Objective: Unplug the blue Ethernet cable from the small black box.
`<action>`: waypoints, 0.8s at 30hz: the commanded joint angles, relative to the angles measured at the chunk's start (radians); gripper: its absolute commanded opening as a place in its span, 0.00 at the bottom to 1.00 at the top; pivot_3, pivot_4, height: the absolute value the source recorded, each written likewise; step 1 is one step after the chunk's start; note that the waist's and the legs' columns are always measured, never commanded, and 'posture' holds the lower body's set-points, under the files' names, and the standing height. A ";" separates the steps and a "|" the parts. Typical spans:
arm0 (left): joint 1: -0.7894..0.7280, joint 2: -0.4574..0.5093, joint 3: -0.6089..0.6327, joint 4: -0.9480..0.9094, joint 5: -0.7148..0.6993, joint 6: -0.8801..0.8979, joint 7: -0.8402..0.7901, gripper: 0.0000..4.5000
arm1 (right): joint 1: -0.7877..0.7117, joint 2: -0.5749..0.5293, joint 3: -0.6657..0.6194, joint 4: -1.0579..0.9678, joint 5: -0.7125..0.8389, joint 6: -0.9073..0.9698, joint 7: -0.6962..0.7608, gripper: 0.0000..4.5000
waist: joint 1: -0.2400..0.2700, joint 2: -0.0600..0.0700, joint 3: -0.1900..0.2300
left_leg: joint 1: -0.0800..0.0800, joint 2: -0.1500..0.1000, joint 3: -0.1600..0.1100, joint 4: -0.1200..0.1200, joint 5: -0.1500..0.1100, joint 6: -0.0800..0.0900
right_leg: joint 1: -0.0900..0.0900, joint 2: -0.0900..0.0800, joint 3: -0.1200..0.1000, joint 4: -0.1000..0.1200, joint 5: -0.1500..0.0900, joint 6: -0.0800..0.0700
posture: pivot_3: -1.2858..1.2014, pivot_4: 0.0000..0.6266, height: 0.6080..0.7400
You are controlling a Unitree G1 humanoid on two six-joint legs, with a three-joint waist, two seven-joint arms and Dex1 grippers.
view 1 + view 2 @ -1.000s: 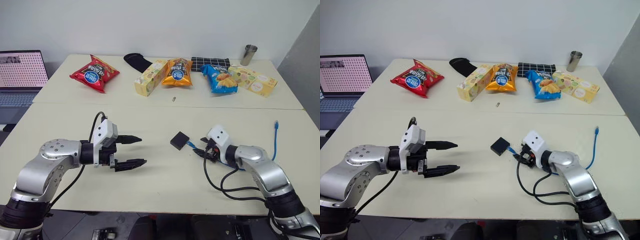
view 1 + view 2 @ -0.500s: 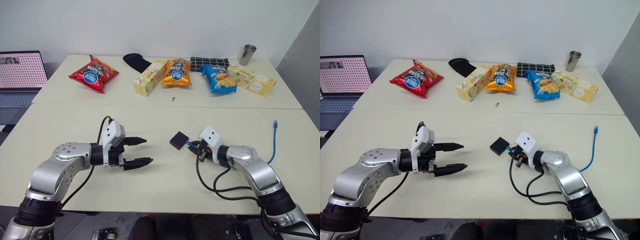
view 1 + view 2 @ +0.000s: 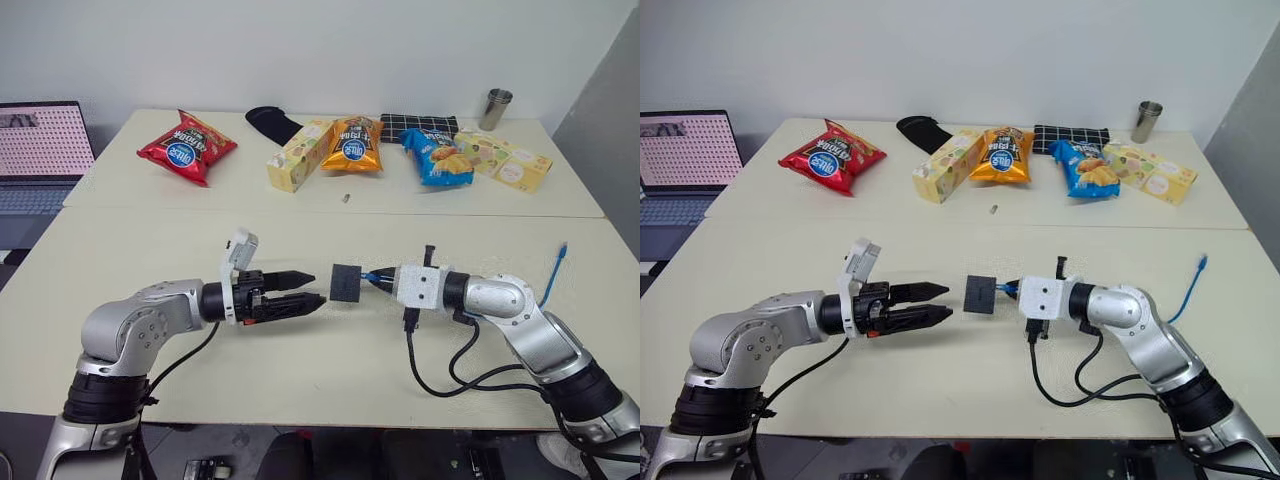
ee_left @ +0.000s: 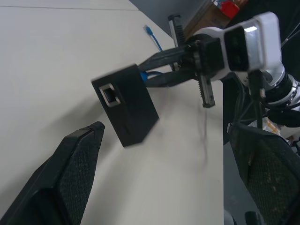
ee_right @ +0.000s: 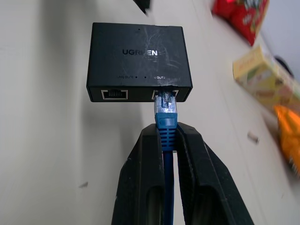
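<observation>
- Right hand (image 5: 166,140) pinched on blue Ethernet cable (image 5: 166,123), plug seated in small black box (image 5: 138,59), lifted off tabletop (image 3: 330,380).
- Left hand (image 3: 312,291) spread wide, empty, just beside box.

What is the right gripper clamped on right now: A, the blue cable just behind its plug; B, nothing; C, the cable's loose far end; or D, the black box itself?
A: the right gripper has its fingers pressed on the blue Ethernet cable just behind the plug, which still sits in a port of the small black box.
</observation>
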 commanded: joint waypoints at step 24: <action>-0.043 -0.071 0.035 0.053 -0.049 0.013 0.051 0.19 | -0.088 0.061 -0.033 -0.027 -0.096 -0.210 -0.061 0.02 | 0.000 0.000 0.000 | 0.000 0.000 0.000 0.000 0.000 0.000 | 0.000 0.000 0.000 0.000 0.000 0.000 | 0.52 0.24 1.00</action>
